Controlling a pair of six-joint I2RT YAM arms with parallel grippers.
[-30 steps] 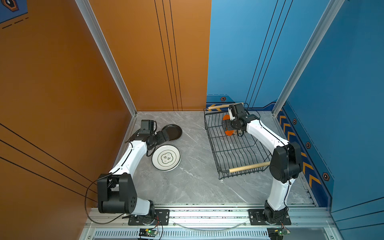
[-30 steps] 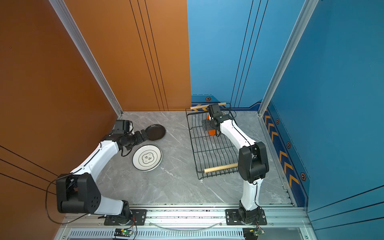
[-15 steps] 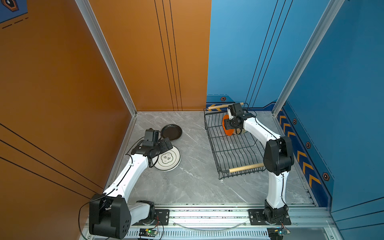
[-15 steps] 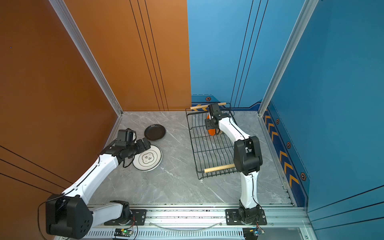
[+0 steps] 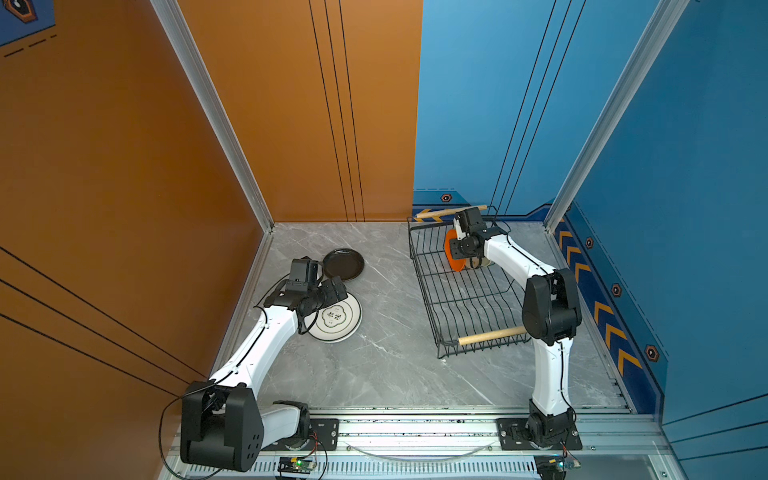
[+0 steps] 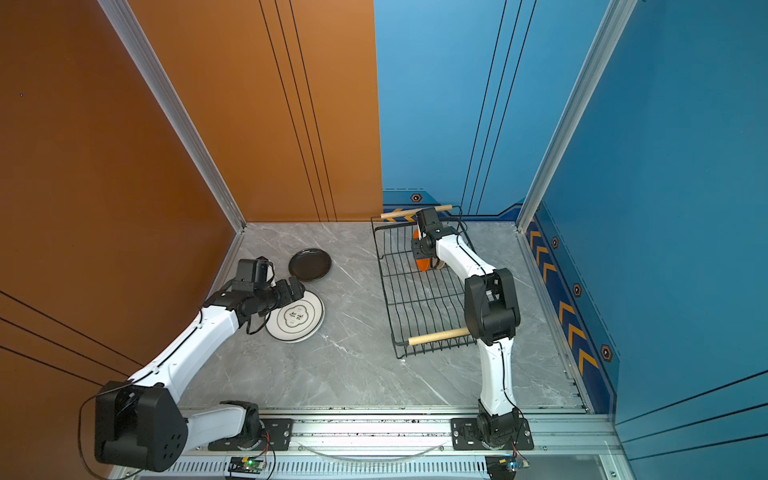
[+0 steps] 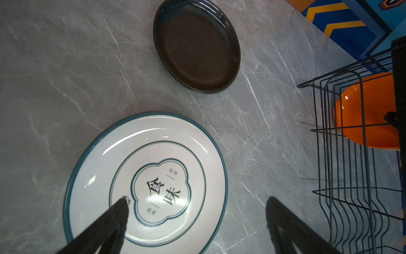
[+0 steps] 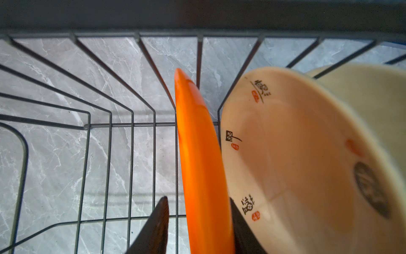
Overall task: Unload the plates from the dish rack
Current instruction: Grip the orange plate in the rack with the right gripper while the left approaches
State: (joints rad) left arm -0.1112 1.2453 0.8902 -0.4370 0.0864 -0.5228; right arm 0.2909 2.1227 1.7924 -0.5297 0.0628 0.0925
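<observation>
- Where the right gripper [image 8: 198, 198] reaches down into the dish rack [image 5: 491, 335], its dark fingers [image 8: 158, 220] straddle the rim of the orange plate [image 8: 197, 143], one on each face. I cannot tell whether they are actually pinching it.
- The orange plate stands on edge in the wire slots at the far end of the rack. A cream plate [image 8: 296, 165] with printed characters leans just beside it.
- The nearer slots of the rack hold nothing.
- The left gripper [image 7: 197, 200] hangs with its fingers [image 7: 118, 211] spread wide, gripping nothing. One finger is over the white plate [image 7: 105, 158] with the teal rim, the other over bare table [image 5: 395, 374].
- That white plate lies flat on the left of the table. The black plate [image 7: 195, 46] lies flat just beyond it, nearer the back wall, not touching it. Both are well apart from the rack.
</observation>
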